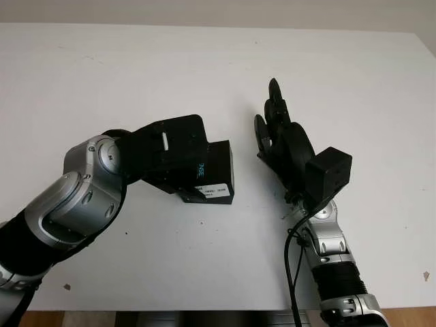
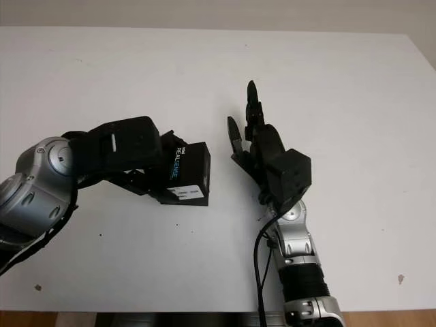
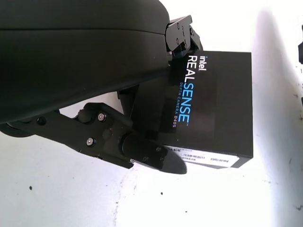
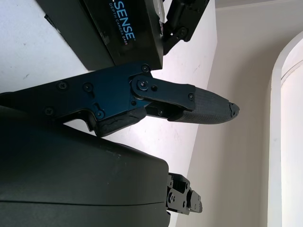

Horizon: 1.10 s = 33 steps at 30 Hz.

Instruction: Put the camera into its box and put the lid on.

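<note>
A black camera box (image 1: 218, 170) printed "RealSense" lies closed, lid on, in the middle of the white table (image 1: 102, 75). My left hand (image 1: 182, 162) covers the box's left half. In the left wrist view its thumb (image 3: 156, 158) runs along the near side of the box (image 3: 213, 109) and another finger (image 3: 182, 33) sits at the far edge, so the box is held between them. My right hand (image 1: 272, 126) is open a short way to the right of the box, apart from it, fingers pointing away from me. The camera itself is hidden.
The table's far edge (image 1: 218, 26) meets a pale wall. A black cable (image 1: 294, 272) hangs along my right forearm near the table's front edge. Small dark specks (image 1: 426, 276) mark the table top.
</note>
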Tool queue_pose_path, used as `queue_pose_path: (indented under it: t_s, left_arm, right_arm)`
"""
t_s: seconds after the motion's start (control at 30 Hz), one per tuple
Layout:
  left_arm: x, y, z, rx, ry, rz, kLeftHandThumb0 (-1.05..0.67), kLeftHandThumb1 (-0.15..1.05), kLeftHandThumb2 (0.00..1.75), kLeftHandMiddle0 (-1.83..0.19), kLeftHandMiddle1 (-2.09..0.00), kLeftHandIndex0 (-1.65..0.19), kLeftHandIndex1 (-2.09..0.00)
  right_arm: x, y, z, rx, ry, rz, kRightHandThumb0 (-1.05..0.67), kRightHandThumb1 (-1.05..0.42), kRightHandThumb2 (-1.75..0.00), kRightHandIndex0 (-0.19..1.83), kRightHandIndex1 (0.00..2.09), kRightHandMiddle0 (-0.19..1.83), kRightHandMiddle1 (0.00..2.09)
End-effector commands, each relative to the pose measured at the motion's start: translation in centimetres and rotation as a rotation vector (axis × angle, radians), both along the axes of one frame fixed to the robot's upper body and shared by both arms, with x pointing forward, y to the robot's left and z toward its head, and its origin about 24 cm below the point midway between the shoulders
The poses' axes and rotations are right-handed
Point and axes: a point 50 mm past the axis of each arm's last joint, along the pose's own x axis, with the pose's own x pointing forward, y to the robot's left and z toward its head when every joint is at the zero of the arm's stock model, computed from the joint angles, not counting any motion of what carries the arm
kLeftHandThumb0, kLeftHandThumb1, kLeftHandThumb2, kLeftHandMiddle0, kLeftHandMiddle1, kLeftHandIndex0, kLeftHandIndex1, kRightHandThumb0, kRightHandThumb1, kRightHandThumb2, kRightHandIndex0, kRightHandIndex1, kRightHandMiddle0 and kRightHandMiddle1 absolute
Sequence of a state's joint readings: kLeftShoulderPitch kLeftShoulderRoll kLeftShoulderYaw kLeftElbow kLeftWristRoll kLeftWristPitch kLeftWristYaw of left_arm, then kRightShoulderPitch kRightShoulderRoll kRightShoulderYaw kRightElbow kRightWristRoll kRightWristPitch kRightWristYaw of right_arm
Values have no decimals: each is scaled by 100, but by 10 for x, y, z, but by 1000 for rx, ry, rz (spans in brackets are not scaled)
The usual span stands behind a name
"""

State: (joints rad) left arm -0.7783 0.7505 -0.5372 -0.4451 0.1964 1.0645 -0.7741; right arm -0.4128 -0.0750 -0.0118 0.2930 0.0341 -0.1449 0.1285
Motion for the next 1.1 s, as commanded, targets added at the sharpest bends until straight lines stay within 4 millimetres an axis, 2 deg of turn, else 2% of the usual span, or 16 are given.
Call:
queue_pose_path:
  t_s: [0.0, 0.53, 0.7, 0.87, 0.97, 1.07]
  left_arm:
    - [-4, -6, -4, 12, 16, -47, -53, 105, 9, 11, -11, 19, -20]
    - [-8, -7, 1, 126, 4, -162, -53, 104, 6, 19, 0, 19, -1]
    - [-13, -6, 0, 270, -146, -290, -58, 105, 6, 19, 0, 19, 0]
    - [-17, -4, -3, 445, -367, -428, -75, 105, 47, 19, 0, 19, 0]
    - [-17, -4, -3, 557, -515, -486, -80, 105, 61, 19, 0, 19, 0]
    - [-14, -3, -3, 583, -555, -496, -80, 105, 67, 19, 0, 19, 0]
  right_arm:
    - [-1, 0, 1, 5, -11, -1, -71, -105, -59, -19, 0, -19, 3]
    - [0, 2, 2, 3, -15, 3, -72, -105, -60, -19, 0, -19, 2]
    - [0, 2, 2, -2, -16, 1, -71, -105, -59, -19, 0, -19, 3]
    - [0, 2, 2, -8, -15, 2, -72, -105, -59, -19, 0, -19, 3]
    - [-1, 2, 2, -11, -14, 2, -72, -105, -59, -19, 0, -19, 4]
    - [-1, 2, 1, -4, -12, 10, -71, -105, -59, -19, 0, -19, 3]
